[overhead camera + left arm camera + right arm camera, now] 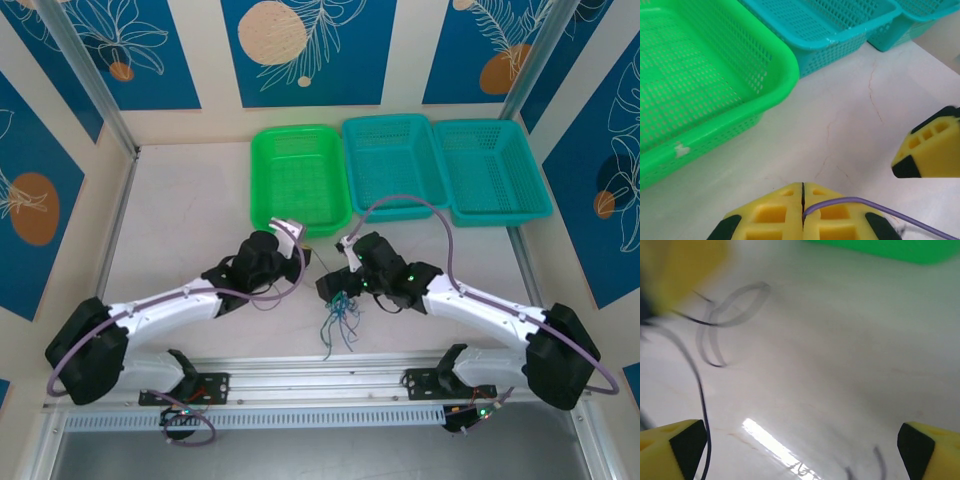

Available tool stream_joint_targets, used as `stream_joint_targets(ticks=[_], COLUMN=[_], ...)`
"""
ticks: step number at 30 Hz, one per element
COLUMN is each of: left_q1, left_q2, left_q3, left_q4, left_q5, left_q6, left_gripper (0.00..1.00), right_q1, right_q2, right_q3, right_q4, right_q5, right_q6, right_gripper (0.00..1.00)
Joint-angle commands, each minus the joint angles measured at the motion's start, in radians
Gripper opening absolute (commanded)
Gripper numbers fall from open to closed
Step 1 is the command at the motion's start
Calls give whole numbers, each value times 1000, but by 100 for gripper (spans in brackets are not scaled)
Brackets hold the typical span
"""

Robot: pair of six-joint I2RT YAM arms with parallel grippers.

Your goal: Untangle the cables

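The cables point(338, 315) lie in a small curly tangle of teal, green and dark strands on the white table between the two arms. My left gripper point(803, 186) is shut on a thin purple cable point(855, 201) that runs off to the right from between its yellow fingers. From above, the left gripper point(290, 233) sits just in front of the green basket. My right gripper point(802, 440) stands wide open above bare table, nothing between its fingers. Blurred dark cable loops point(720, 325) lie to its upper left. The right gripper point(340, 250) hovers well above the table, just behind the tangle.
A green basket point(298, 180) and two teal baskets point(395, 165) point(490, 170) stand side by side along the back of the table. In the left wrist view the green basket's rim point(785, 75) is close, and one yellow finger of the right gripper point(932, 150) shows.
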Motion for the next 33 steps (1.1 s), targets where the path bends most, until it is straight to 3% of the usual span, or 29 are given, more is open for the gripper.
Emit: stream_joint_targets(ticks=[1,3,6,8,10,13,15,16,17,19,20,21,22,23,24,25,26,30,33], left_q1=[32,32,31,32,32,31,32,32,31,32,31,32,32,31,32,32,32,31,32], left_q2=[89,131,170,184,191,195,193,192,189,185,184,182,182,179,177,174,170,156,145], left_q3=[29,32,37,37,33,25,18,11,5,-3,-9,-13,-19,-24,-27,-30,-33,-40,-48], left_q4=[3,20,34,38,41,47,52,57,61,65,65,66,68,70,72,73,77,82,76], left_q5=[-24,-11,3,-6,-14,-11,-1,5,9,15,14,11,10,8,7,7,9,10,-5], left_q6=[-60,-72,-76,-76,-76,-74,-71,-70,-68,-65,-64,-64,-64,-65,-65,-67,-67,-53,-44], left_gripper=[0,0,0,0,0,0,0,0,0,0,0,0,0,0,0,0,0,0,0], right_q1=[10,13,19,16,15,-3,-23,-49,-77,-132,-160,-178,-190,-198,-201,-205,-209,-252,-389], right_q2=[-71,-80,-77,-75,-84,-113,-138,-146,-153,-161,-164,-170,-172,-177,-181,-184,-187,-200,-232], right_q3=[-7,-7,-6,-4,-14,-21,-29,-30,-30,-37,-47,-54,-60,-64,-64,-62,-56,-27,-39], right_q4=[53,98,141,157,198,214,207,190,172,148,151,157,158,152,141,122,94,-21,-72], right_q5=[-179,-286,-340,-284,-231,-72,48,80,102,100,66,34,15,8,9,19,43,103,29], right_q6=[-66,-105,-118,-88,-44,49,108,140,172,234,251,260,269,275,276,278,279,288,362], right_gripper=[99,100,96,86,84,96,96,92,79,43,34,32,33,40,56,82,96,99,99])
